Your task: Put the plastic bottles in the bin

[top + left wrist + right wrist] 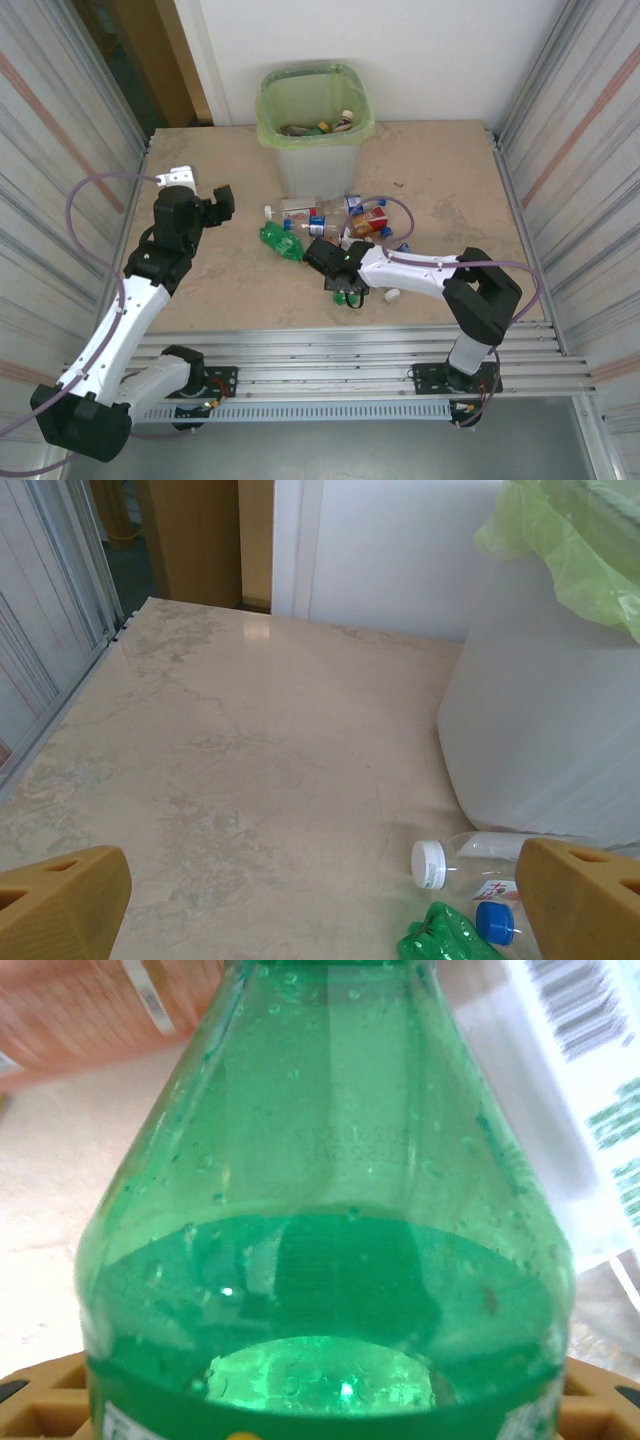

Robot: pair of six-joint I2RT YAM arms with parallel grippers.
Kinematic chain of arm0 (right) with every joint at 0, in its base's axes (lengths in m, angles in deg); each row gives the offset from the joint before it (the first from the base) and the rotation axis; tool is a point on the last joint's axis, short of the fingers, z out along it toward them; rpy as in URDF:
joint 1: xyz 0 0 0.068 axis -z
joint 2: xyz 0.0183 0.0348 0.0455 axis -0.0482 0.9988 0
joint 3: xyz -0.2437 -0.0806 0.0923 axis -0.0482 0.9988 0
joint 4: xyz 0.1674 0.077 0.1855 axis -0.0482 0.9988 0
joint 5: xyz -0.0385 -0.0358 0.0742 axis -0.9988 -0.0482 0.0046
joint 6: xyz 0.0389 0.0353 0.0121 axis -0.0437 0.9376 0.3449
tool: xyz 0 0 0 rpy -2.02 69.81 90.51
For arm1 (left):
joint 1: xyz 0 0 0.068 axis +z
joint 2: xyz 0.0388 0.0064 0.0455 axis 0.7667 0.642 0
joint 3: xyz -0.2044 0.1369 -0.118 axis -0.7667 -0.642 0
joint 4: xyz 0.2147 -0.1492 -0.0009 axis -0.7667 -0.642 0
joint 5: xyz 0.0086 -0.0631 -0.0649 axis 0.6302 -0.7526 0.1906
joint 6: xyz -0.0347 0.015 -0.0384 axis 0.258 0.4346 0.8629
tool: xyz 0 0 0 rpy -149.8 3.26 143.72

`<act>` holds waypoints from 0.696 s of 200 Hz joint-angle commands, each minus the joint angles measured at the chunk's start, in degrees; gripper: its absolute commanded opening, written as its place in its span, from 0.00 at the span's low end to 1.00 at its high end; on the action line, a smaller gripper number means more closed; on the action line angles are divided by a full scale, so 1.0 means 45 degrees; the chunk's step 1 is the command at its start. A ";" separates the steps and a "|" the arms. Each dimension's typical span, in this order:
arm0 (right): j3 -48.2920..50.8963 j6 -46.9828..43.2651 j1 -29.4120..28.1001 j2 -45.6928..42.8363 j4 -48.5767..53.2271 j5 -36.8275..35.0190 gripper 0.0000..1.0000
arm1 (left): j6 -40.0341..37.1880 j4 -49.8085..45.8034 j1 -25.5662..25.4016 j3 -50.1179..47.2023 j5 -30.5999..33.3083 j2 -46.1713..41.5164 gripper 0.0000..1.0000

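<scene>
Over the table, seen from above, the right gripper points down onto a green bottle at the near side of the scattered bottles; the bin stands beyond them, at the far edge. The left gripper hangs spread and empty. Left wrist: bin ahead, to the right. Right wrist: fingers clamp the green bottle, neck pointing away.

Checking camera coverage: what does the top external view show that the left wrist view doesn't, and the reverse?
Top external: bottles inside the bin, and the right gripper closed on a green bottle. Left wrist: the orange pads of the open left gripper. Both: the bin's wall and green bag, a white-capped clear bottle, a crushed green bottle.
</scene>
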 commanded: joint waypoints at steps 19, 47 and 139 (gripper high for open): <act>-0.1299 -0.1196 0.0012 -0.1269 0.1464 -0.2001 0.48 | 0.0267 0.0058 0.0159 -0.0097 -0.0018 0.0131 0.99; -0.1912 -0.2173 0.0504 -0.2148 0.1587 -0.2816 0.48 | 0.0386 0.0091 0.0237 -0.0077 -0.0228 0.0261 0.99; -0.3955 -0.5991 0.4194 -0.3941 -0.1025 -0.0662 0.50 | 0.0708 -0.0020 0.0339 -0.0041 -0.0647 0.0502 0.99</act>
